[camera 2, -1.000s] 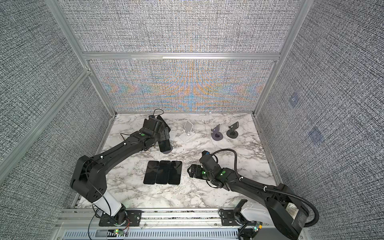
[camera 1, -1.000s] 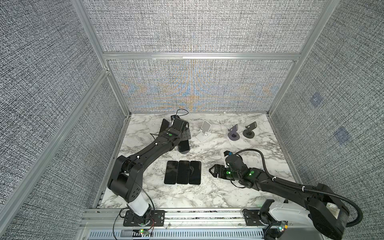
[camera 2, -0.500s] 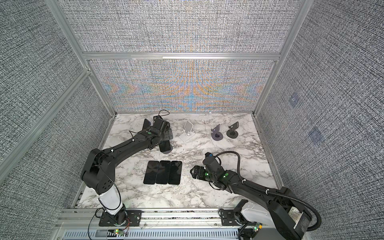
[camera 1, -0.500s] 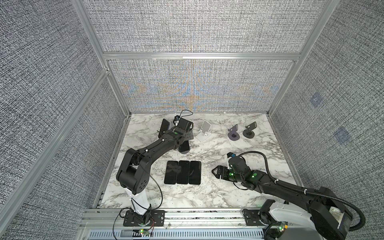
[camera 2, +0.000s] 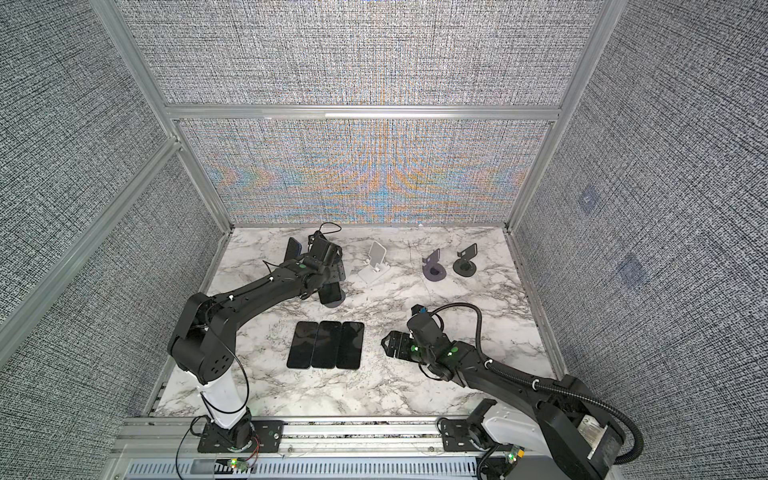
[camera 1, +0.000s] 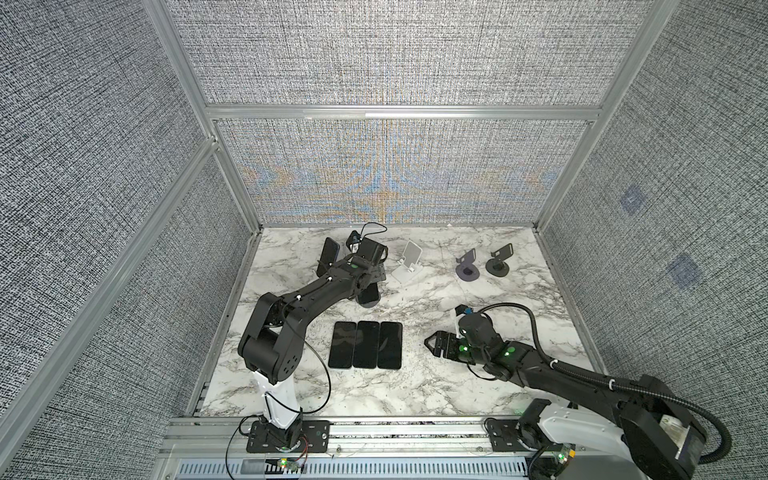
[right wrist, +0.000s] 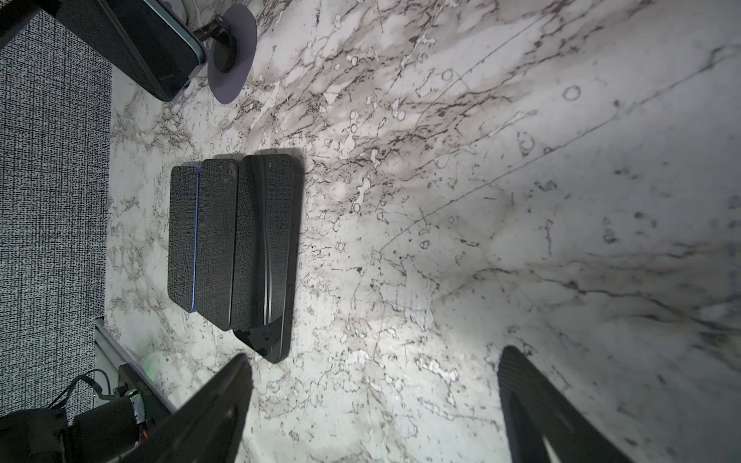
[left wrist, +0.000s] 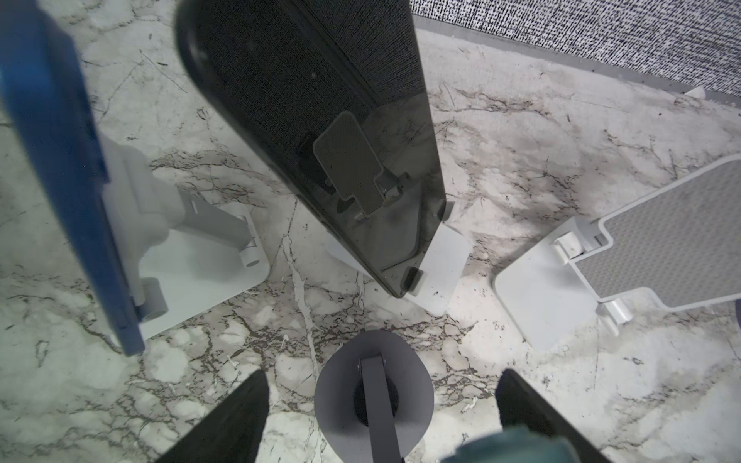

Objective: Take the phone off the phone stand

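The left gripper (left wrist: 383, 379) is over the far left part of the white marble-pattern table (camera 1: 415, 390). Its fingers stand wide apart and hold nothing. In the left wrist view the grey phone stand with a round base (left wrist: 339, 397) is between them. In both top views the dark phone with a pale teal edge (camera 1: 368, 294) leans on this stand, partly hidden under the arm. Farther back, a blue phone (camera 1: 330, 254) and a glossy black phone (left wrist: 312, 120) each rest on a white folding stand (left wrist: 208, 260). The right gripper (right wrist: 375, 354), also open and empty, is at the near right, beside three black phones (camera 1: 365, 345) lying flat side by side.
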